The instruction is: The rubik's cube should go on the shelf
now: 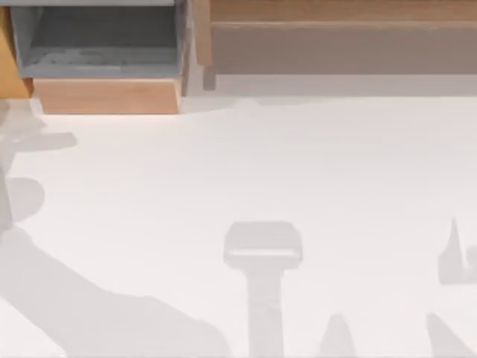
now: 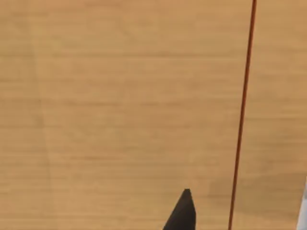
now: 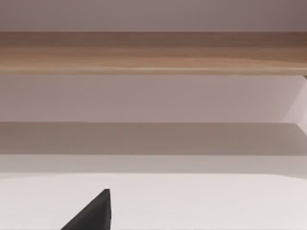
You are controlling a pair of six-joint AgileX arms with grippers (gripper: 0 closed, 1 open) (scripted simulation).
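At the table's (image 1: pixel 238 224) far edge, the shelf (image 1: pixel 343 37) stands right of a box compartment (image 1: pixel 104 67).

A light-wood shelf (image 1: pixel 335 13) is running along the white table's (image 1: pixel 246 164) far edge at right, a grey-lined wooden box (image 1: pixel 104 95) is sitting at far left, and arm shadows are falling across the near side.

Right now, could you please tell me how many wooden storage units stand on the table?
2: a grey-lined wooden box at the top view's left, and a long light-wood shelf with brownish-grey recessed face to its right. Others may be hidden beyond the frame.
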